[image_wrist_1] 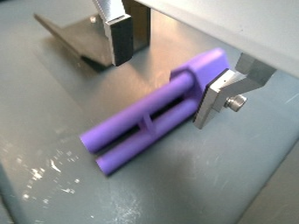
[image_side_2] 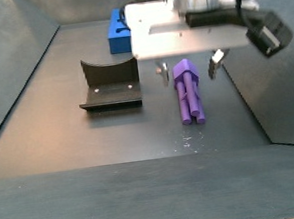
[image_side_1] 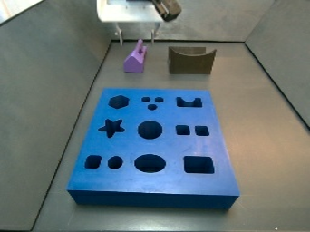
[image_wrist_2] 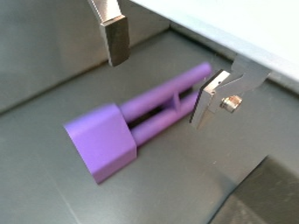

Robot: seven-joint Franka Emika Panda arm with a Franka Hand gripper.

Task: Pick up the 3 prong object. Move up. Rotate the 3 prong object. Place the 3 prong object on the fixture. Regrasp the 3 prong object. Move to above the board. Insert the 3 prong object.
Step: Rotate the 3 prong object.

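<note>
Hand (image_side_2: 182, 65) hangs low over the peg (image_side_2: 188, 92), fingers (image_wrist_1: 114, 39) spread wide either side of it, gripping nothing yet. Peg lies flat on the worktop (image_side_2: 99, 137), just beside the fixture (image_side_2: 111, 84), well clear of the board (image_side_1: 151, 140). Risk: in both wrist views one finger (image_wrist_2: 212, 98) looks much nearer the peg than its mate, so closing could shove or twist it before it clamps. Skewed grip would spoil the fixture handoff.

I see a lab test cell: grey walled enclosure (image_side_1: 49, 82), blue board (image_side_1: 151, 136), gripper (image_side_2: 181, 68) over floor.
</note>
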